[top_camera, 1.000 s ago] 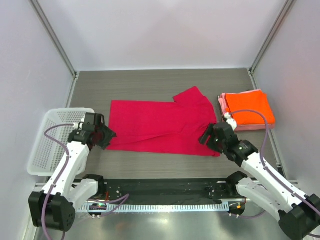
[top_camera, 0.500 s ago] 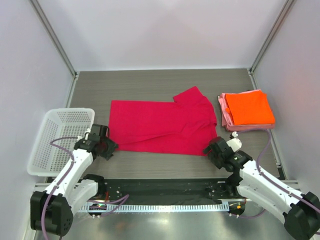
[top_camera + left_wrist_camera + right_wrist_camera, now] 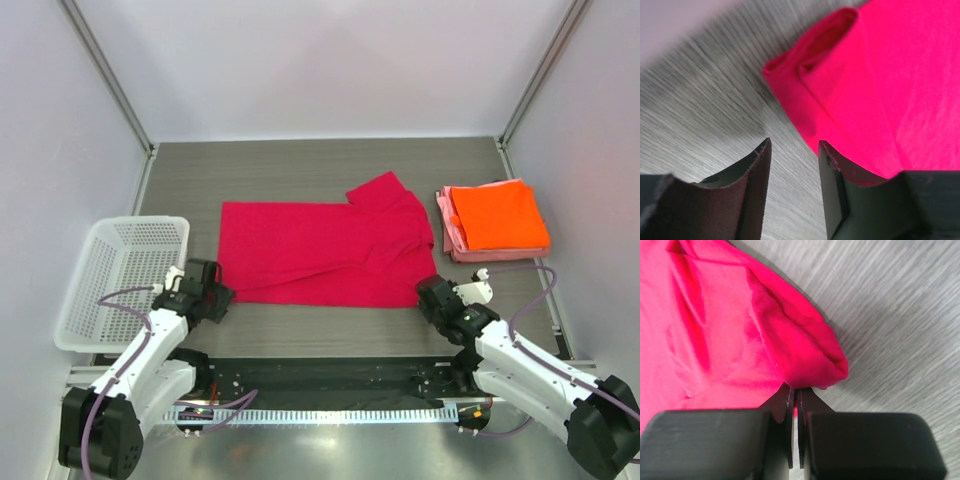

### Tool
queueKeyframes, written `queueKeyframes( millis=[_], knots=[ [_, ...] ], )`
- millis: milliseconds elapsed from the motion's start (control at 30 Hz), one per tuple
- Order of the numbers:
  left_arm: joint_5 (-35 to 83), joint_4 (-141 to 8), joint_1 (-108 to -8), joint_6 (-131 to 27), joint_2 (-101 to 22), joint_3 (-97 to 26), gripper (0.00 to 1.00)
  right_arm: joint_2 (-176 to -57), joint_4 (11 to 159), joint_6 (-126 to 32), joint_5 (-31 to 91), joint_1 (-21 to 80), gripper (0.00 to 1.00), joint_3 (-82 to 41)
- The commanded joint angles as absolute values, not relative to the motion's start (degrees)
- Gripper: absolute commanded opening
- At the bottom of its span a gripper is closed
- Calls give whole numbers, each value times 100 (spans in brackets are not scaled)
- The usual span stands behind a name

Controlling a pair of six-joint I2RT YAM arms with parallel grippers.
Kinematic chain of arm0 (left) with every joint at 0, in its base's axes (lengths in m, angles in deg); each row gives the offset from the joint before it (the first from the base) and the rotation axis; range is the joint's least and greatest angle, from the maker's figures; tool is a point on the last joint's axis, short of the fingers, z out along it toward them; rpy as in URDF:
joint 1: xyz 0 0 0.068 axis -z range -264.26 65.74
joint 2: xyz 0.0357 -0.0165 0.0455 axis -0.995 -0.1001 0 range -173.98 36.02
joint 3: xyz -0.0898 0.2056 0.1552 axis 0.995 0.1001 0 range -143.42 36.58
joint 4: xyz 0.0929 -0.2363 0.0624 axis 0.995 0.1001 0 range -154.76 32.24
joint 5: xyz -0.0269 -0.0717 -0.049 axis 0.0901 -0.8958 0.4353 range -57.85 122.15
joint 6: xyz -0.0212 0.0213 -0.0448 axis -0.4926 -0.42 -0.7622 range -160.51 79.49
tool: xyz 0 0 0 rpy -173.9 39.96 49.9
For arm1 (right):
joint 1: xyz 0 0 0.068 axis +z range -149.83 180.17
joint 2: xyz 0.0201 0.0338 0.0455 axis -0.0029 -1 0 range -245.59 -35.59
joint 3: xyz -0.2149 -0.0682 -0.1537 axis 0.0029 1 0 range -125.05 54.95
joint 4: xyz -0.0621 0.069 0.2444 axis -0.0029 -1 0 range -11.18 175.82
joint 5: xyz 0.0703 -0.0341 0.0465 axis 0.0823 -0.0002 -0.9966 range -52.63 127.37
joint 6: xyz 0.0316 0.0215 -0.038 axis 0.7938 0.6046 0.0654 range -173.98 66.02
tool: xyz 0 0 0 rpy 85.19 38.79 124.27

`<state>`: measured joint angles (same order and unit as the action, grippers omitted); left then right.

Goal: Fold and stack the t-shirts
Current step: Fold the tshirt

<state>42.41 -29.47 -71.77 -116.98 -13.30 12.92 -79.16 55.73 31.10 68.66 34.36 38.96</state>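
The crimson t-shirt (image 3: pixel 320 250) lies spread flat mid-table, with one sleeve folded over near its far right. My left gripper (image 3: pixel 213 299) is open at the shirt's near-left corner. In the left wrist view the gripper (image 3: pixel 792 146) has bare table between its fingers, and the folded hem (image 3: pixel 840 75) lies just ahead and beside the right finger. My right gripper (image 3: pixel 431 293) is at the near-right corner. In the right wrist view it (image 3: pixel 795 391) is shut on a bunched edge of the crimson cloth (image 3: pixel 805 350). The orange t-shirt (image 3: pixel 497 214) lies folded on the pale pink one (image 3: pixel 446 222) at the right.
A white mesh basket (image 3: pixel 110 280) stands at the left edge, close behind my left arm. Grey walls and metal posts enclose the table on three sides. The black rail (image 3: pixel 320 380) with the arm bases runs along the near edge.
My right gripper has drawn back to the shirt's near-right corner and shut on it. My left gripper has slid nearer, down to the near-left corner, staying open.
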Motion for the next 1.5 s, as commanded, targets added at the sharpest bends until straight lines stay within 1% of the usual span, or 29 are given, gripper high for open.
queueKeyframes(
  millis=[0, 33, 67, 100, 133, 167, 233, 333, 367, 467, 633, 700, 733, 767, 833, 933, 1133, 1467],
  knots=[
    [4752, -3259, -7151, -12075, -1259, 1425, 43, -7743, 5717, 3294, 7569, 3471, 1, 3755],
    [4762, -3320, -7134, -12102, -1267, 1460, 41, -7734, 5725, 3294, 7577, 3471, 1, 3746],
    [4762, -3451, -7125, -12119, -1268, 1548, 32, -7725, 5743, 3286, 7569, 3462, 1, 3763],
    [4762, -3504, -7116, -12207, -1268, 1583, 26, -7734, 5752, 3268, 7560, 3471, 1, 3755],
    [4779, -3540, -7099, -12251, -1285, 1610, 23, -7734, 5778, 3259, 7560, 3471, 1, 3763],
    [4814, -3575, -7055, -12312, -1329, 1654, 22, -7743, 5796, 3242, 7543, 3471, 1, 3755],
    [4937, -3584, -7011, -12418, -1390, 1663, 23, -7743, 5831, 3189, 7534, 3462, 1, 3746],
    [5095, -3654, -6949, -12497, -1540, 1654, 31, -7717, 5884, 3119, 7472, 3462, 1, 3772],
    [5113, -3715, -6949, -12498, -1592, 1654, 37, -7708, 5910, 3101, 7463, 3471, 1, 3772],
    [5114, -3742, -6923, -12497, -1803, 1593, 43, -7673, 5910, 3066, 7437, 3462, 1, 3798],
    [5184, -3812, -6879, -12480, -2093, 1548, 44, -7620, 5963, 3031, 7411, 3462, 1, 3790],
    [5184, -3962, -6870, -12480, -2172, 1601, 35, -7602, 5963, 3031, 7402, 3471, 1, 3790],
    [5184, -3979, -6879, -12480, -2251, 1636, 21, -7593, 5963, 3031, 7410, 3471, 1, 3790],
    [5193, -3962, -6870, -12471, -2295, 1645, 12, -7593, 5972, 3031, 7402, 3471, 1, 3790],
    [5210, -3953, -6870, -12541, -2331, 1698, 1, -7576, 5963, 3031, 7410, 3462, 1, 3772],
    [5298, -3954, -6870, -12507, -2357, 1733, 0, -7558, 5963, 2996, 7480, 3462, 1, 3737],
    [5404, -3252, -6870, -12226, -2059, 1198, 0, -7532, 5840, 2750, 7753, 3471, 1, 3412],
    [5430, -2240, -6879, -11786, -1760, 99, 0, -7717, 5191, 2179, 8421, 3471, 1, 2288]
  ],
)
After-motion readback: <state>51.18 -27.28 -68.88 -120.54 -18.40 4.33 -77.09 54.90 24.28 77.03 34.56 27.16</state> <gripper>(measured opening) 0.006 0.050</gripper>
